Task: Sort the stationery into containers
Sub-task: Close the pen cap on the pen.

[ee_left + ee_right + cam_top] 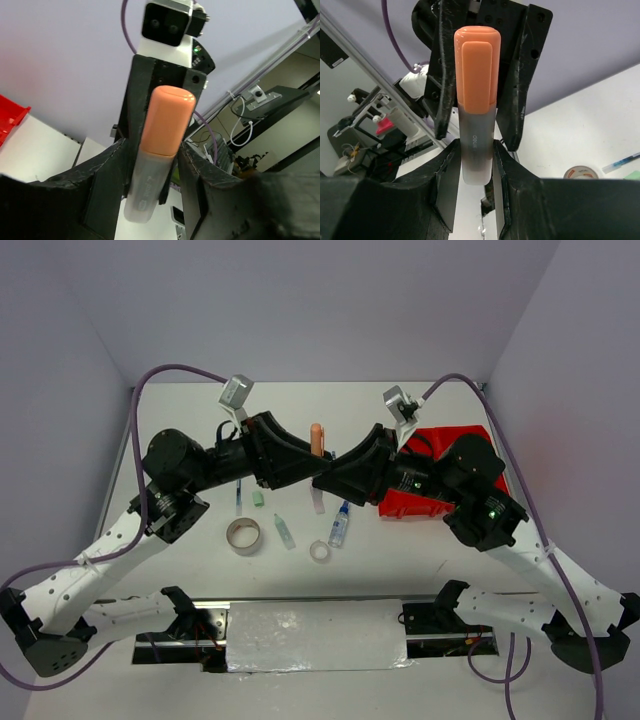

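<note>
I take this for a mid-air handover. My right gripper [477,172] is clenched on the clear barrel of the orange-capped marker [476,75], held cap-up above mid-table, while my left gripper [152,200] stands slack, with a gap beside the barrel. Next the left should close on the barrel, and the right should let go of the marker.

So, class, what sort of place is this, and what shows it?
Probably a robotics lab test cell: a left arm and right arm bolted to a white table, plain walls boxing it in, and purple cables looping off the arms.
</note>
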### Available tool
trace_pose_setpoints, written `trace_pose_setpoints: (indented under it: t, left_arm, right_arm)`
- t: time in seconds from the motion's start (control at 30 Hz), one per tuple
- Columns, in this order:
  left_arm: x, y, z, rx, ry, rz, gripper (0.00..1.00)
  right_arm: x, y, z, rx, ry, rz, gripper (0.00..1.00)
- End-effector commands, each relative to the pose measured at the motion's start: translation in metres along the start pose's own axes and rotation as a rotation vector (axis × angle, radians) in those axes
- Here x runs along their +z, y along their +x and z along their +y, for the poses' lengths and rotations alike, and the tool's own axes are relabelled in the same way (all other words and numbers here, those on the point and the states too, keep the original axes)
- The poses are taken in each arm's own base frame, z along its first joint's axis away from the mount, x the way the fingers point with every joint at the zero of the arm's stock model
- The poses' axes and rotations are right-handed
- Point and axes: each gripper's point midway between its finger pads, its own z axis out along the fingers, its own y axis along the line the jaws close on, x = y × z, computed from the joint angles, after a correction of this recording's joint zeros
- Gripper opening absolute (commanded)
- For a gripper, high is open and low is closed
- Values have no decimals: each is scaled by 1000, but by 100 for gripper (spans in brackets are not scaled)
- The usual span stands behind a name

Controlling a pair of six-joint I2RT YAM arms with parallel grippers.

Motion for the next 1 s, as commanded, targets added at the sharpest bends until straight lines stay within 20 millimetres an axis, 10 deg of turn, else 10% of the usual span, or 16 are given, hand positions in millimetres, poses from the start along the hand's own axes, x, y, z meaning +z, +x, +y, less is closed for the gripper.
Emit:
trace_pose_setpoints:
  t: [0.0, 0.3, 0.4, 0.43, 0.53, 0.97]
  left_arm:
    - [-5, -4, -22, 68, 54, 4, 55]
    - [-2, -11, -24, 91, 49, -8, 22]
    - [-1, -12, -27, 112, 65, -3, 7]
    - [-1, -13, -30, 123, 74, -4, 2]
    - [-3, -12, -40, 176, 121, 10, 0]
    - [-13, -17, -35, 262, 86, -62, 0]
  right_arm:
    - [-4, -27, 17, -99, -46, -76, 0]
    - [-7, -10, 18, -97, -75, -11, 2]
    - [-7, -2, 20, -90, -101, 17, 17]
    - [-7, -1, 20, -89, -103, 25, 39]
    - [-4, 2, 17, -88, -96, 43, 57]
    - [14, -24, 19, -86, -100, -12, 64]
